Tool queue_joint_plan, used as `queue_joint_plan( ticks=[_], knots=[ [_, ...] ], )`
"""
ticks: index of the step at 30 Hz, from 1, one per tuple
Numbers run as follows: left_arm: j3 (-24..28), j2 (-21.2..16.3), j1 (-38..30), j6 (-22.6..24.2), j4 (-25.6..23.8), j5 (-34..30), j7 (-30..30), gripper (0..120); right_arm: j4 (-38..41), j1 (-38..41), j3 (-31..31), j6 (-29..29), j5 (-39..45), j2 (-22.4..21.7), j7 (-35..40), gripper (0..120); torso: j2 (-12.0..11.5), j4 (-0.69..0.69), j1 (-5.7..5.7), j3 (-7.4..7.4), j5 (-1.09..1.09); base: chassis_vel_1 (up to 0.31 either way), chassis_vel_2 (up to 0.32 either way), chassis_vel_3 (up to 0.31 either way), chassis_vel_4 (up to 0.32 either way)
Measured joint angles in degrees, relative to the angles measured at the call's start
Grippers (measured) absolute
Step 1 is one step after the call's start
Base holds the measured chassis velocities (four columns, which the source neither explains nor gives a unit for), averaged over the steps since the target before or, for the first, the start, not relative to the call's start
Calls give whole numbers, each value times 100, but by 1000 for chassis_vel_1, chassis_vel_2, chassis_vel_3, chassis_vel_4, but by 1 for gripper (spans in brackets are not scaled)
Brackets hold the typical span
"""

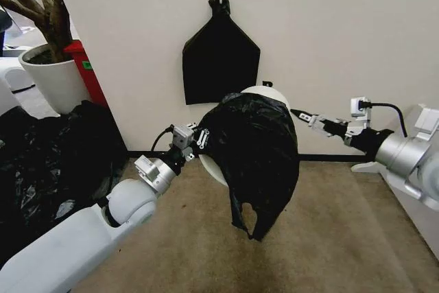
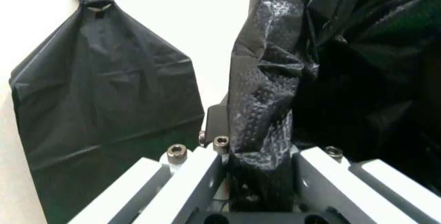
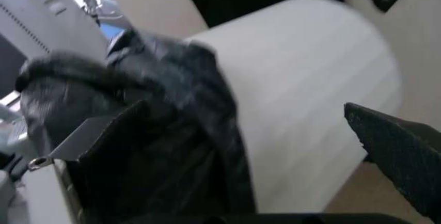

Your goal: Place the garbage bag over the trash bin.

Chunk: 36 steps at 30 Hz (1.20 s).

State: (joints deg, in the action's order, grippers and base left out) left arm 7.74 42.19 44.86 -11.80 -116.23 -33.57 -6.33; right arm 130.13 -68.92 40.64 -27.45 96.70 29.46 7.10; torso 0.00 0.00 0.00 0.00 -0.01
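Two hands work at the trash bin, which is held off the floor on its side against the wall. The garbage bag drapes over most of it, its loose tail hanging below. The left hand is clamped on a bunched fold of the bag at the bin's rim. The right hand hovers just beside the bin's far side, its fingers apart and holding nothing.

To do this well, I judge the left hand should keep its pinch firm while the film is stretched evenly around the rim, without tearing.

From the left wrist, the embossed fold sits squeezed between the fingers. The right wrist shows bare white bin wall still uncovered.
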Motion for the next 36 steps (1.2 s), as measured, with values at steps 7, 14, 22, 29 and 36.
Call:
queue_joint_plan(
  ticks=[7, 14, 22, 29, 36],
  knots=[
    [-12, -68, 19, -1, -130, 6, 74, 0, -164, 15, -124, -2, -216, 73, -8, 100, 0, 0, 0, 0, 2, 0, 0, 0, 0],
    [53, -172, 17, -18, -361, 13, 157, 0, -555, 32, -153, -2, -350, 52, -186, 100, 0, 0, 0, 0, 0, 0, 0, 0, 0],
    [113, -197, 1, 12, -472, -110, 135, 0, -901, -4, -152, 0, -603, 76, -380, 100, 0, 0, 0, 0, 2, 0, 0, 0, 0],
    [-10, 32, 99, 400, -290, -1374, -663, 0, -690, -93, 19, 58, -485, 152, -328, 100, 0, 0, 0, 0, -1, 0, 0, 0, 0],
    [-142, 220, 194, 765, -321, -2745, -1323, 0, -734, -57, 83, 190, -264, 236, -161, 100, 0, 0, 0, 0, 1, 0, 0, 0, 0]
  ],
)
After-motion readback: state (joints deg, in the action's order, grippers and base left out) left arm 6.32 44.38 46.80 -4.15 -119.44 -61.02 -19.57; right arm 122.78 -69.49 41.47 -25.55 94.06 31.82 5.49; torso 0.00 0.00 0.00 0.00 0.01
